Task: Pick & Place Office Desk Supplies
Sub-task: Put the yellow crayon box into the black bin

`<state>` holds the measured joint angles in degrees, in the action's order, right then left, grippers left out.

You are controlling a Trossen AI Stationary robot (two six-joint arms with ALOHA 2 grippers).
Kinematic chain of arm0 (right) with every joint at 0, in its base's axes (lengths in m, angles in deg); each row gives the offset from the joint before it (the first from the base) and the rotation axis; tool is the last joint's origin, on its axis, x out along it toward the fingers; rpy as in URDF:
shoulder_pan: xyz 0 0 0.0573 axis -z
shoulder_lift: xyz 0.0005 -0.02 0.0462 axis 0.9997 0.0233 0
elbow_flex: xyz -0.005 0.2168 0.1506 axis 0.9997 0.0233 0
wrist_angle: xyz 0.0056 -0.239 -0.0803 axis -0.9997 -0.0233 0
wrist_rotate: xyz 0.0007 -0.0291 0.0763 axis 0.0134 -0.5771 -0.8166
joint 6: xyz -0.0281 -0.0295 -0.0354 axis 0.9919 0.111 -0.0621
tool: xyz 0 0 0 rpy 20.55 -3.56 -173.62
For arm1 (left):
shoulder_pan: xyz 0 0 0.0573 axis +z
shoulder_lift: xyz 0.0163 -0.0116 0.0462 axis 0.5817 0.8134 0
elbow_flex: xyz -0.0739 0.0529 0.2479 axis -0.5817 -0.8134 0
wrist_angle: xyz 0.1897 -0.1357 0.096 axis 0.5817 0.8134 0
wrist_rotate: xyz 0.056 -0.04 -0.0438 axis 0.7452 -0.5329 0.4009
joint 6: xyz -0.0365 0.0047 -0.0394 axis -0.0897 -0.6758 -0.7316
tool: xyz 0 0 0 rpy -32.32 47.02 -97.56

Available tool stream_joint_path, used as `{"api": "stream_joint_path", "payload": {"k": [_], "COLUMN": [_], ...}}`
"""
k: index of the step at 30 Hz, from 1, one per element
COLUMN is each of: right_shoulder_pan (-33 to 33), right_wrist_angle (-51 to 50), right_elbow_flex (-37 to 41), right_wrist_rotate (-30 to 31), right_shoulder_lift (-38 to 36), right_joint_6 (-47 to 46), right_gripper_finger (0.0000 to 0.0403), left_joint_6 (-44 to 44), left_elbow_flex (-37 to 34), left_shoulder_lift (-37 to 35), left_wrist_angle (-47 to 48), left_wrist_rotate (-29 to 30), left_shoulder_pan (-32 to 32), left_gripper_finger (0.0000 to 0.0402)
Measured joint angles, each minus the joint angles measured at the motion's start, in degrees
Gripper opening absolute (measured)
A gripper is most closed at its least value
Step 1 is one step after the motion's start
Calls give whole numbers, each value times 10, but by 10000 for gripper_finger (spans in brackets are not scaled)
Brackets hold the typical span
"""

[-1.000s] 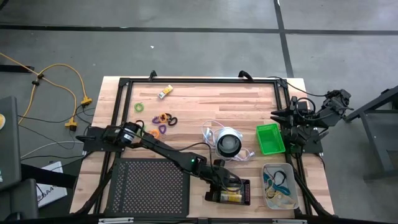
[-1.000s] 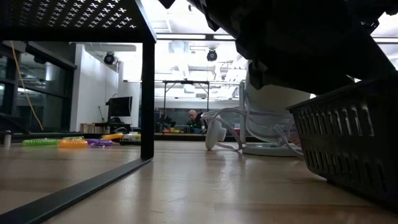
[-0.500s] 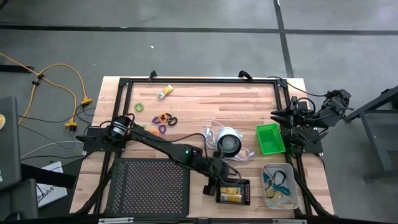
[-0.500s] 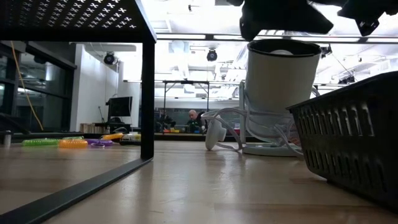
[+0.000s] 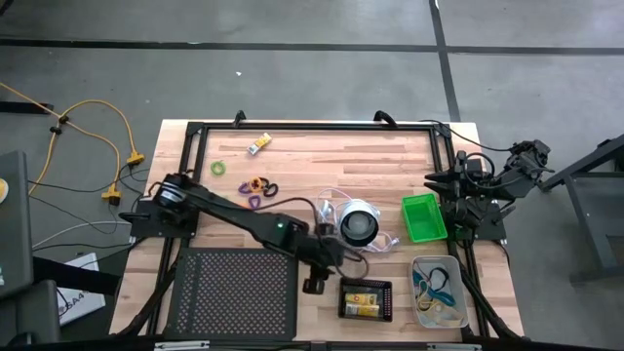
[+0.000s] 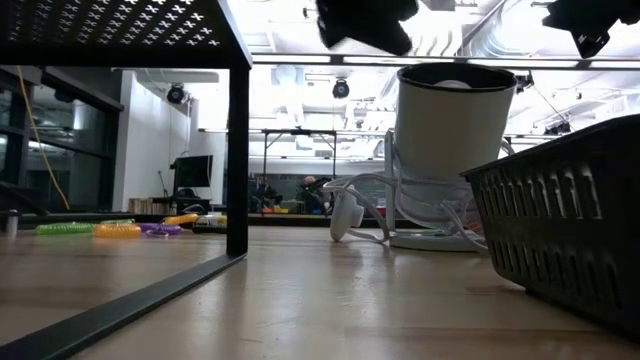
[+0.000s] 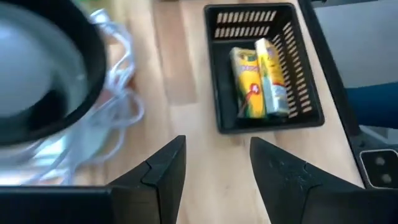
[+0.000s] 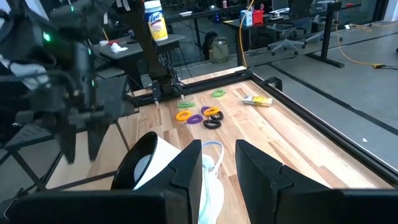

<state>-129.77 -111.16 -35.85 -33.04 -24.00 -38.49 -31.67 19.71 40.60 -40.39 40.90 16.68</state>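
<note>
My left gripper (image 5: 314, 283) (image 7: 217, 143) is open and empty above the bare wood, between the black perforated panel and the black tray (image 5: 366, 298). Two yellow-and-white packs (image 7: 258, 78) lie flat side by side in that tray. A third pack (image 5: 258, 144) lies at the far left of the table. A green loop (image 5: 218, 168) and a cluster of orange, purple and dark loops (image 5: 255, 190) lie on the wood left of centre. My right gripper (image 5: 439, 180) (image 8: 217, 152) is open and empty at the table's right edge.
A green tray (image 5: 423, 216) stands at the right, and a clear tray (image 5: 437, 292) with teal and dark cords stands at the near right. A black perforated panel (image 5: 234, 292) covers the near left. The round object's white cord (image 5: 327, 207) lies looped beside it.
My left gripper has risen from the black tray and gone toward the table's left, clear of the tray's rim. The two packs stay lying in the tray.
</note>
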Motion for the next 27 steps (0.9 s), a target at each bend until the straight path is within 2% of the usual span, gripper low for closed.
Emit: {"api": "stream_joint_path", "payload": {"k": [9,15,22,27], "right_shoulder_pan": [0,0,0,0], "right_wrist_angle": [0,0,0,0], "right_elbow_flex": [0,0,0,0], "right_wrist_rotate": [0,0,0,0], "right_shoulder_lift": [0,0,0,0], "right_joint_6": [0,0,0,0], "right_gripper_finger": [85,85,85,85], "left_joint_6": [-36,-56,-124,-142], "left_elbow_flex": [0,0,0,0], "left_shoulder_lift": [-59,-65,-65,-65], "left_wrist_angle": [111,156,279,313], "left_wrist_rotate": [47,38,32,4], "left_shoulder_pan": [29,83,159,213], "left_gripper_finger": [173,173,173,173]}}
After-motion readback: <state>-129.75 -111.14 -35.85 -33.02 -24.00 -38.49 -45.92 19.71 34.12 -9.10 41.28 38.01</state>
